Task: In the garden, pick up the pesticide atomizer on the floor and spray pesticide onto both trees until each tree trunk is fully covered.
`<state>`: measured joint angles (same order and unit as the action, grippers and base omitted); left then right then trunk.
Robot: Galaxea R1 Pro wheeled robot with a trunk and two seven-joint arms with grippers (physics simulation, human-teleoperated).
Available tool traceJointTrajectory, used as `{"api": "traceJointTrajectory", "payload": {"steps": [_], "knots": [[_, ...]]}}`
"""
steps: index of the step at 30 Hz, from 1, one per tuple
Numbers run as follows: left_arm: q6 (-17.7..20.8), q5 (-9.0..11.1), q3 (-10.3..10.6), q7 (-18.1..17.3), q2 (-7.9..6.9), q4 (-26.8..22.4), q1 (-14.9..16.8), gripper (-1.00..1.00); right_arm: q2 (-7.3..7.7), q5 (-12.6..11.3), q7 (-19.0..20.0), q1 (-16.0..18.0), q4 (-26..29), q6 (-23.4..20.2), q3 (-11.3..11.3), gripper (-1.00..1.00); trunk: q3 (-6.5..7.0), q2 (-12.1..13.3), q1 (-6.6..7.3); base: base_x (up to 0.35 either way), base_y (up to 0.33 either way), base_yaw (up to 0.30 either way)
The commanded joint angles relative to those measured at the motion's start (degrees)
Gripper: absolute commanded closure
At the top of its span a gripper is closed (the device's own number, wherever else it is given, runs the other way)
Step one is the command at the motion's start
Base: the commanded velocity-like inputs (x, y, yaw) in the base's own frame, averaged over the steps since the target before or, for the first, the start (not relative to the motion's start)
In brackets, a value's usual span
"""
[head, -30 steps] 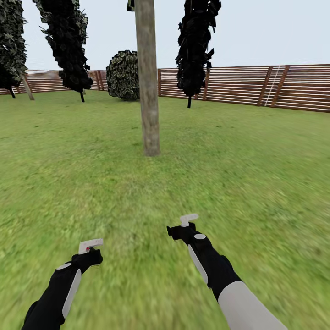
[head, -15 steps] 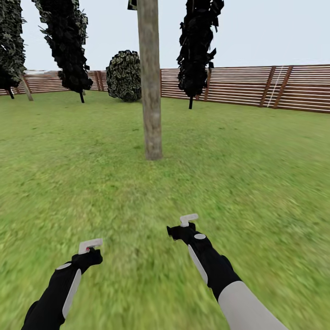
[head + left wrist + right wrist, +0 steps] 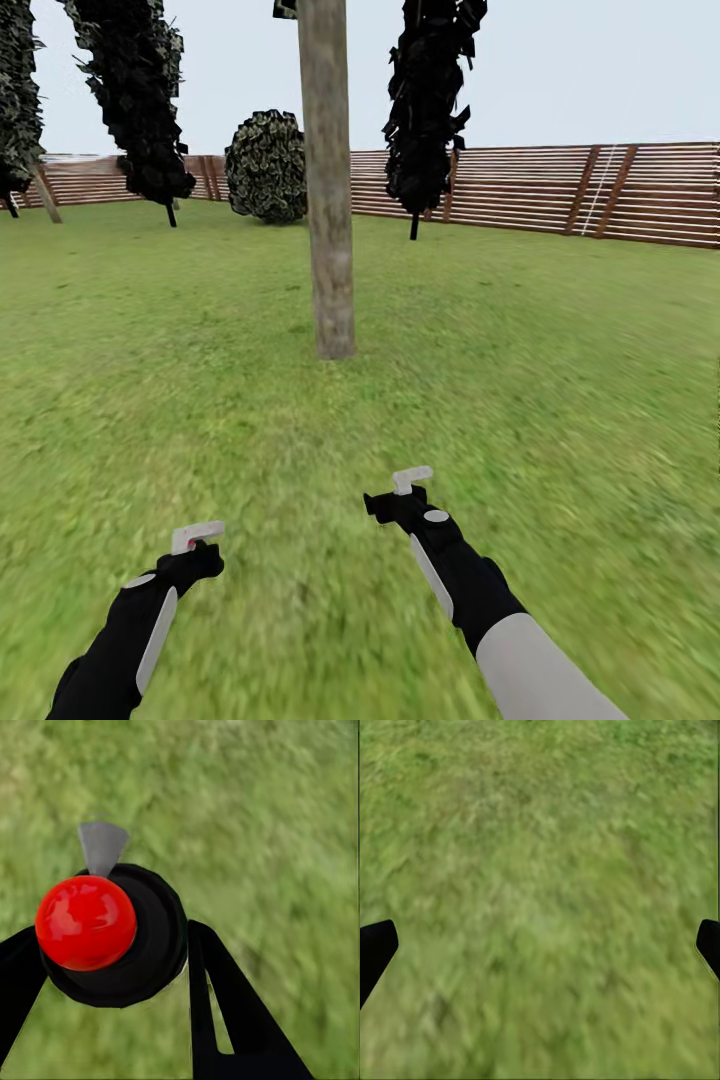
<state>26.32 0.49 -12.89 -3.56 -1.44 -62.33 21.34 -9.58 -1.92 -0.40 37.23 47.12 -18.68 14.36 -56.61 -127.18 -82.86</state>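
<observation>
One thick pale tree trunk (image 3: 331,180) stands upright on the lawn (image 3: 560,350), straight ahead of the robot and well apart from both arms; its base meets the grass around the middle of the head view and its top runs out past the upper edge. Behind it the wooden fence (image 3: 560,190) closes the far side of the lawn. Near the fence are three dark narrow conifers: one (image 3: 428,100) just to the right of the trunk, one (image 3: 135,100) to its left and one (image 3: 15,100) cut by the left edge. One round bush (image 3: 265,165) sits by the fence between the trunk and the left conifers.

Two arms reach forward low over the grass. The left gripper (image 3: 197,540) is clamped on the sprayer (image 3: 112,934): in the left wrist view one black round body with a red ball on it and a small grey wedge beside the ball sits between the two black fingers (image 3: 225,1005), which press against its sides. In the head view a pale piece and a spot of red show at that gripper's tip, above the near left part of the lawn.

The right gripper (image 3: 405,490) holds nothing. In the right wrist view its two black fingertips (image 3: 375,949) sit far apart at opposite edges, spread wide, with bare grass between them.
</observation>
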Motion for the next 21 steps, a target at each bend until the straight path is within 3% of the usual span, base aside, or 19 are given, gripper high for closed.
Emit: {"api": "traceJointTrajectory", "payload": {"steps": [1, 21], "knots": [[0.31, 0.04, -0.12, -0.31, 0.0, -0.07, 0.02, 1.0, 0.0, -0.19, -0.04, 0.03, 0.07, -0.3, 0.05, -1.0, 0.0, -0.02, -0.03, 0.336, 0.127, -0.157], [0.31, 0.04, -0.12, -0.31, 0.02, -0.16, 0.02, 1.0, 0.0, -0.12, -0.04, 0.03, 0.07, -0.3, 0.14, -1.0, 0.26, -0.02, -0.03, 0.336, 0.128, -0.018]]}}
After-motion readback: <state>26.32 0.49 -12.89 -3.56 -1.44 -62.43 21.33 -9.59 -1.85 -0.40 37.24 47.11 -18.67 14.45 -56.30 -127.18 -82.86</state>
